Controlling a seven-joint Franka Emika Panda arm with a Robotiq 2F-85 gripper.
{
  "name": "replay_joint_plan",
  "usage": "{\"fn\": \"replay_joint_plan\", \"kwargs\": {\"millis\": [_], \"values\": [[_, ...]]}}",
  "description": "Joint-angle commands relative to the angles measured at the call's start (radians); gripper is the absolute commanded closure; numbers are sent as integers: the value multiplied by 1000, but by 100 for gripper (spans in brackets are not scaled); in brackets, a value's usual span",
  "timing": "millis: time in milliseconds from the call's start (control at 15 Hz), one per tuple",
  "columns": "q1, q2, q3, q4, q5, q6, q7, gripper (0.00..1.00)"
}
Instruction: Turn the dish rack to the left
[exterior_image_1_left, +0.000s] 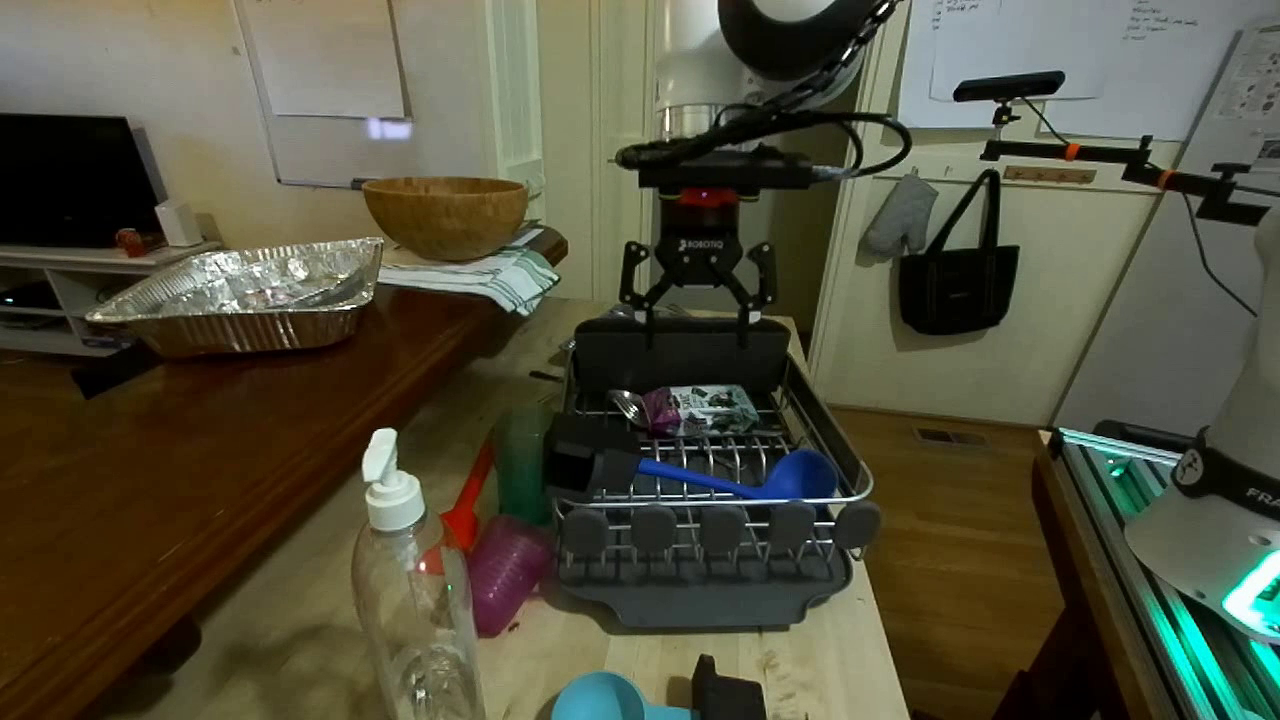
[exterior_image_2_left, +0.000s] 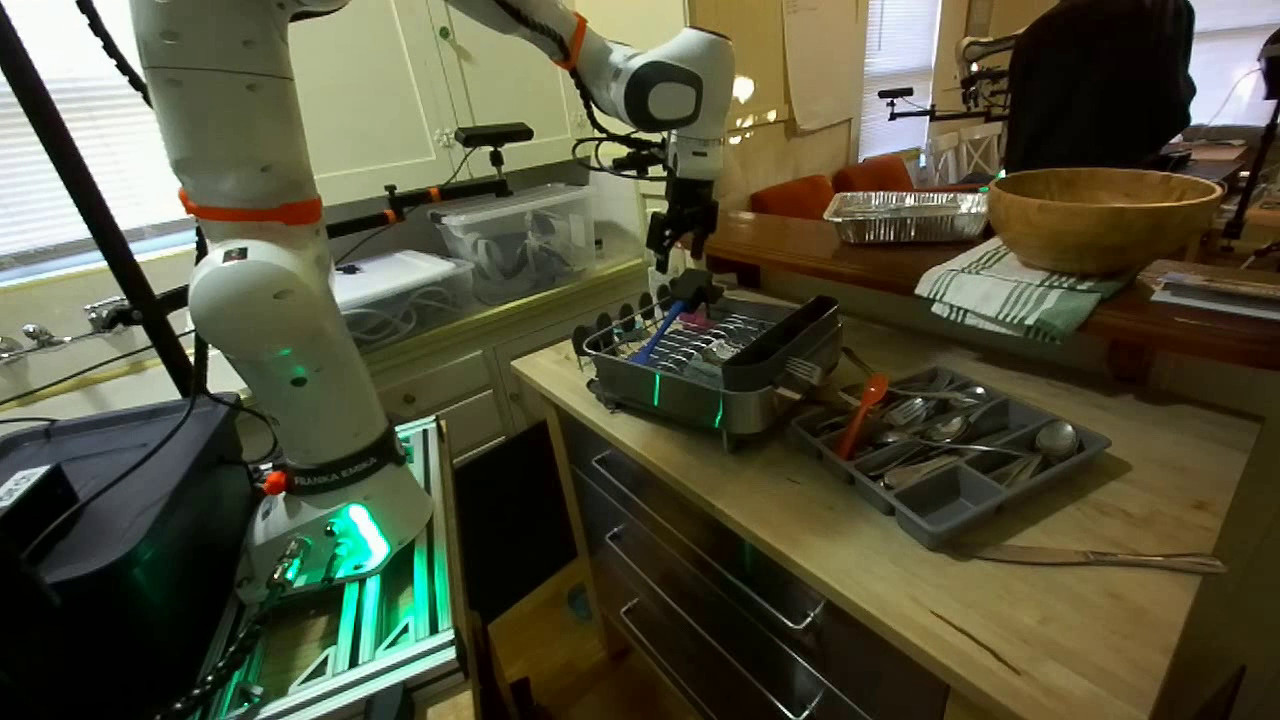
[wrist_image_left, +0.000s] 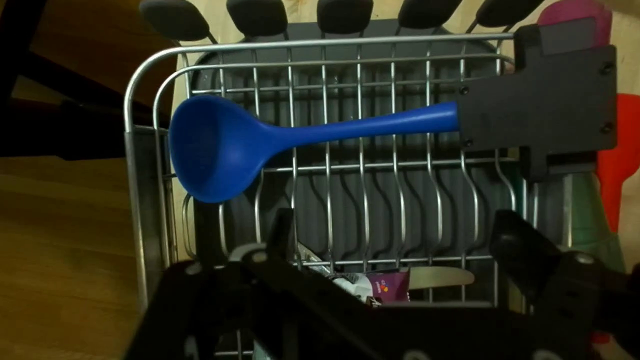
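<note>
Black Robotiq gripper (exterior_image_1_left: 697, 332): pointing down, fingers (wrist_image_left: 517, 240) spread wide, holding nothing. Hovers above the rack, looks apart from it; no contact I can make out.

Below it: large dark grey rectangular dish rack (exterior_image_2_left: 690, 392) with silver wire dividers, on the pale wooden countertop (exterior_image_2_left: 850, 525), near its edge. Lying across the wires, a blue plastic ladle (wrist_image_left: 215, 150), handle ending in a flat black block (wrist_image_left: 540, 100) over the rack's side. Also inside, shiny printed packet (exterior_image_1_left: 700, 410) with a purple end, metal fork (exterior_image_1_left: 630, 405) beside it. Dark grey box-shaped caddy (exterior_image_2_left: 785, 345) at one end.

Just outside that side: translucent green cup (exterior_image_1_left: 523, 465), translucent purple cup (exterior_image_1_left: 508, 575), tilted, and red utensil (exterior_image_1_left: 472, 495). Farther out, clear plastic bottle (exterior_image_1_left: 415, 610) with a white pump; past the caddy end, grey plastic cutlery tray (exterior_image_2_left: 950, 495), loaded with metal pieces.

Step, my read: approach, rack not gripped yet, turn not begun. Next move calls for coming down onto a rim or the caddy wall, closing on it or bracing against it, then swinging the rack left, flat on the wood. Intended grip spot: can't tell. Go slowly; cups and block sit close and would likely get knocked.
</note>
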Motion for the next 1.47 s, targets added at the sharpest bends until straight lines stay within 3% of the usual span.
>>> {"fn": "replay_joint_plan", "kwargs": {"millis": [0, 133, 200, 667, 933, 1400], "values": [[32, 67, -12, 34, -34, 26, 77, 0], [41, 101, -12, 64, -32, -19, 103, 0], [32, 59, -14, 21, -17, 8, 57, 0], [48, 128, -15, 60, -50, 4, 55, 0], [60, 173, -12, 4, -105, 109, -86, 0], [77, 289, -39, -27, -102, 309, -116, 0]]}}
